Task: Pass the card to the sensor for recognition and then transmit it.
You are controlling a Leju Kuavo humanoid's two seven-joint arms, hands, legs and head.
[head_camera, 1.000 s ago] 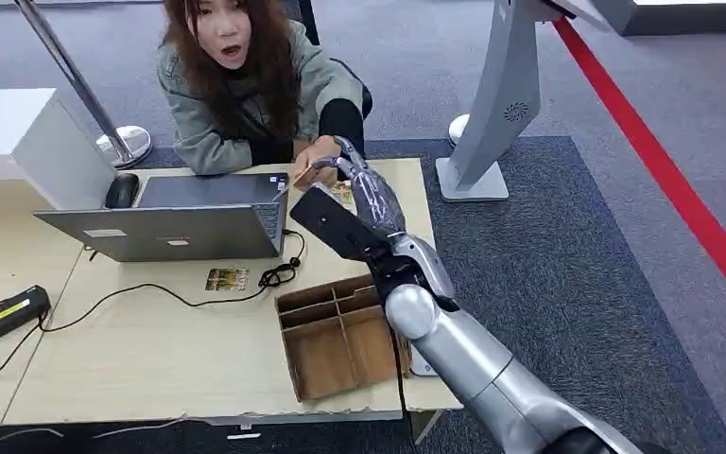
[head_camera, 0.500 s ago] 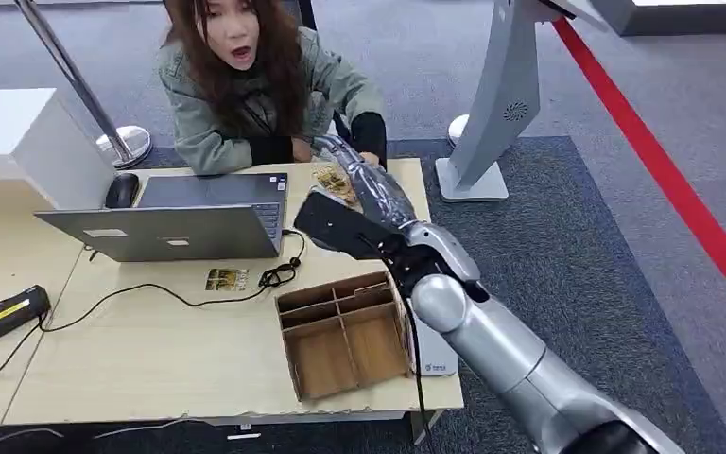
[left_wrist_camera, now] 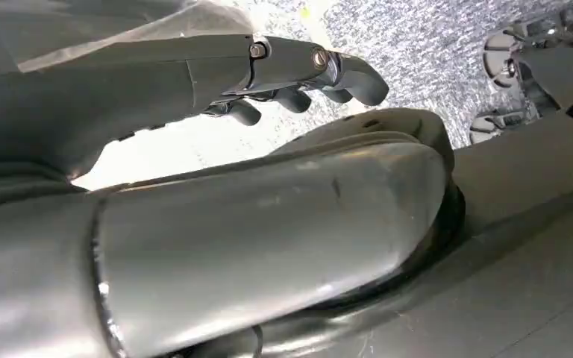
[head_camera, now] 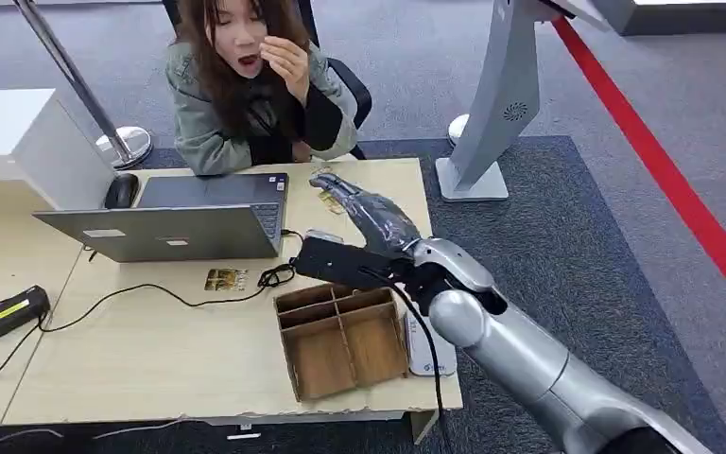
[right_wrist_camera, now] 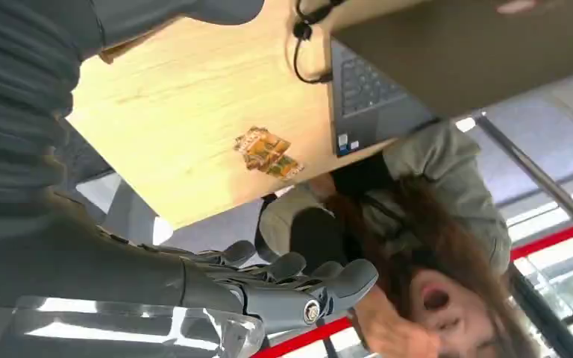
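Presently, findings run from largest item to smallest.
Table (head_camera: 151, 359): fills the lower left of the head view and carries all items below.
Person (head_camera: 246, 85): seated at upper centre behind the far edge, one hand raised to the face; placed to receive the card.
Laptop (head_camera: 175, 227): left of centre, open toward the person; it walls off that side of any reach.
Divided box (head_camera: 340, 340): lower centre, just under the right forearm.
Right hand (head_camera: 364, 213): centre frame, fingers spread and nearly straight, holding nothing.
Left hand (left_wrist_camera: 298, 74): fingers open and nearly straight, nothing in them.
Card (head_camera: 328, 199): lying flat on the table just beyond the right hand's fingertips, apart from them, near the person's edge; judged handed over.
Second card (head_camera: 227, 279): beside the cable (head_camera: 151, 288) in front of the laptop.
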